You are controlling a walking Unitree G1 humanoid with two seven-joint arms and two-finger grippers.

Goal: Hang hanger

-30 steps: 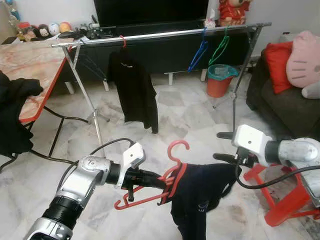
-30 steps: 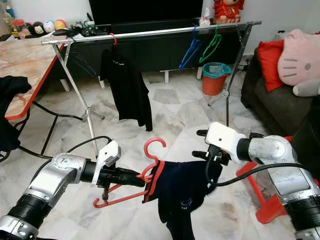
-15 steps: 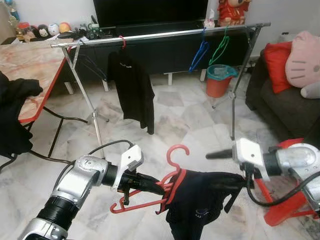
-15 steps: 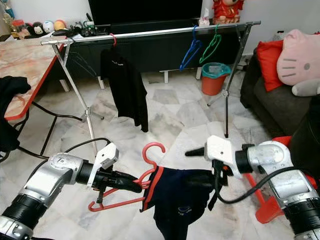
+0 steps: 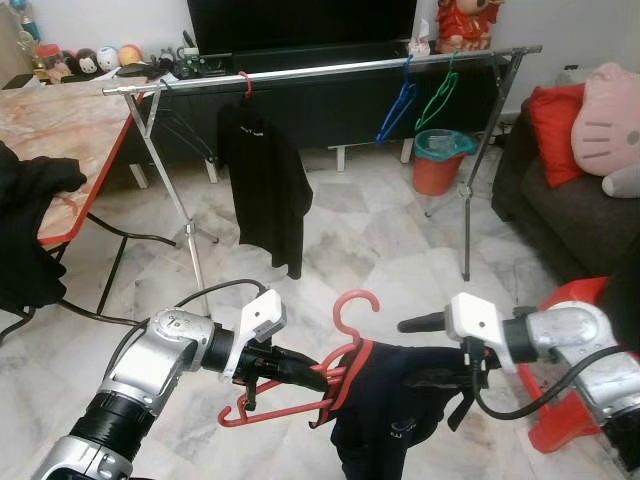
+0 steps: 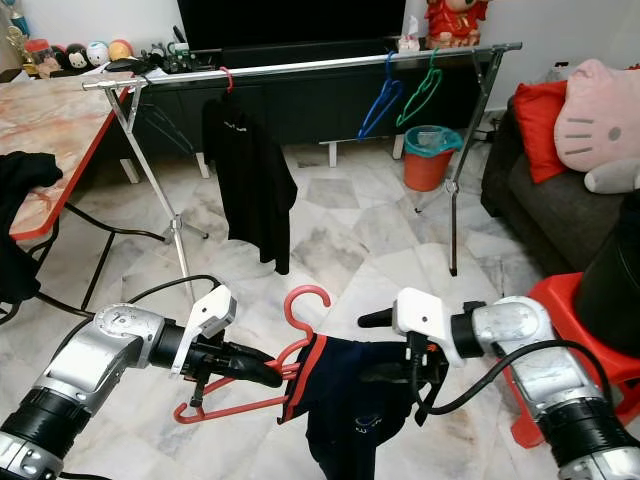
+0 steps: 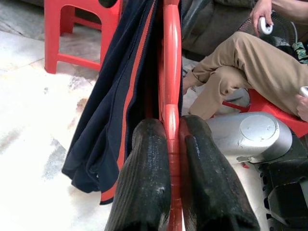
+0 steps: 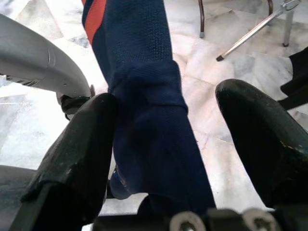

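Low in the centre of the frame, the left pincer point(image 5: 300, 368) pinches the red hanger point(image 5: 340, 345) by its bar, with a dark navy shirt point(image 5: 395, 410) draped half over it. The right pincer point(image 6: 400, 375) sits spread around a fold of the shirt, one finger touching the cloth. The shirt could slide off onto the floor, since it hangs lopsided. The rail point(image 5: 330, 70), across the top of the frame, is well apart, so carrying may shake the shirt loose.
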